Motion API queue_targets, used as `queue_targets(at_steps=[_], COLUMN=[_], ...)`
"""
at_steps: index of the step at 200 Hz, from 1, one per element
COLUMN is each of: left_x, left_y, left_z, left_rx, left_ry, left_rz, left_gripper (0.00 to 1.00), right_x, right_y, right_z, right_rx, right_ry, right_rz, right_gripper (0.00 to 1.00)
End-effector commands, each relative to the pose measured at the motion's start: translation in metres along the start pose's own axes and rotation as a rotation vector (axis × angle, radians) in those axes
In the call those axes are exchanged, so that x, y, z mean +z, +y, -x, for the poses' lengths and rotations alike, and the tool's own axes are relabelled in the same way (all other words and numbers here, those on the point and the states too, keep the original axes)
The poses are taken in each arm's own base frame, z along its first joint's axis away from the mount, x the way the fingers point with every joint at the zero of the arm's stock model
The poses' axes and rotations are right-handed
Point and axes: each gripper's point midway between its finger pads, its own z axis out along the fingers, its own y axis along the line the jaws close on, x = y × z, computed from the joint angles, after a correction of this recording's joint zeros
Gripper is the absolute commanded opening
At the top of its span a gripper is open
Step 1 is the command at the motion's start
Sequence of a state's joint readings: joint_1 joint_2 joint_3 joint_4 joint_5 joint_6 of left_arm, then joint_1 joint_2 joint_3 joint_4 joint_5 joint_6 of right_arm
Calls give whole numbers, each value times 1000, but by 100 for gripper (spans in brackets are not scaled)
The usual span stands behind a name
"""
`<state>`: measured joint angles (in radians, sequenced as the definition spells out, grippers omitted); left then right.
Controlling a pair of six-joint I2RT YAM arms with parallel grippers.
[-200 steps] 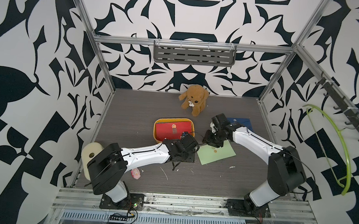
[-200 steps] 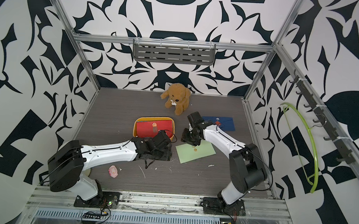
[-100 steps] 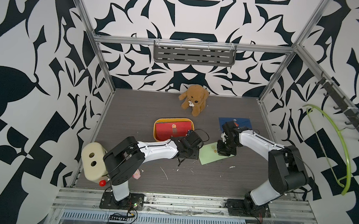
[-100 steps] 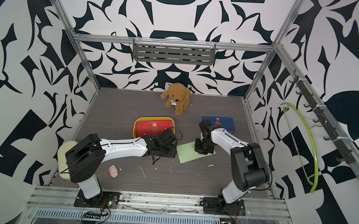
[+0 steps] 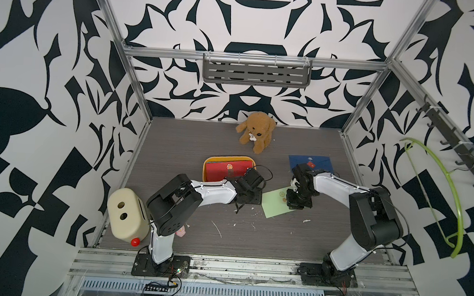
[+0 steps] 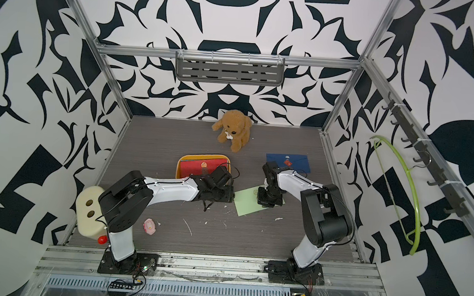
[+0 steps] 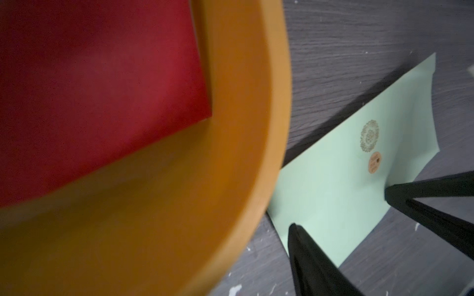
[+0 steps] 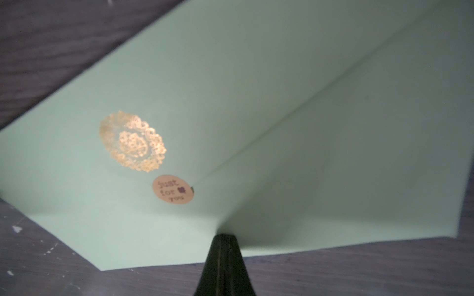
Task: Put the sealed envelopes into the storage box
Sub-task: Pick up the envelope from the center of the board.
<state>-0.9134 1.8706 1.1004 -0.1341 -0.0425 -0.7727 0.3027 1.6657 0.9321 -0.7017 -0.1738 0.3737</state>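
My right hand point(image 8: 224, 237) is clamped tight on the edge of the green envelope point(image 5: 274, 204), right by its round sticker point(image 8: 173, 189), and the paper puckers up at the pinch! The envelope sits on the desk point(image 5: 187, 145), outside the box point(image 7: 243, 128), just beside its near corner. My left hand point(image 5: 249, 197) is low at that corner. Only one finger point(image 7: 307, 256) shows, over the envelope's end, but the hand stands part open and grips nothing. A red envelope point(image 5: 217, 174) lies in the box. A navy envelope point(image 5: 322, 161) lies on the desk beyond my right arm.
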Motion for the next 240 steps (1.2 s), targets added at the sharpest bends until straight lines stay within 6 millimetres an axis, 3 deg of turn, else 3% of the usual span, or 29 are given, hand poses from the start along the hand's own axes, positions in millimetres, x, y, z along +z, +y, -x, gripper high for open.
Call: queue_targets(at_steps=[1,71,120,185,240], left_x=[12,27,27,26,6], left_y=[-2,1,6,-8,-31], left_z=[-4,-10,-10,-8,10], left_rx=[-4,-58,-140,-181,-217], left_ry=[29,59,70,73,35], left_rz=[-30,-111,-183,-288,-478], left_gripper=[61,61,60,60,58], right_x=[13,18,19,20,22], right_y=[-17,-17,-15,-13,-11], right_z=[-20,-22,-21,-21,-21], right_rx=[-21,-30,-35,-42,-46], right_ry=[81,93,95,101,107], right_rz=[-67,-59,-50,-38,-28], right_gripper=[4,3,1,1,0])
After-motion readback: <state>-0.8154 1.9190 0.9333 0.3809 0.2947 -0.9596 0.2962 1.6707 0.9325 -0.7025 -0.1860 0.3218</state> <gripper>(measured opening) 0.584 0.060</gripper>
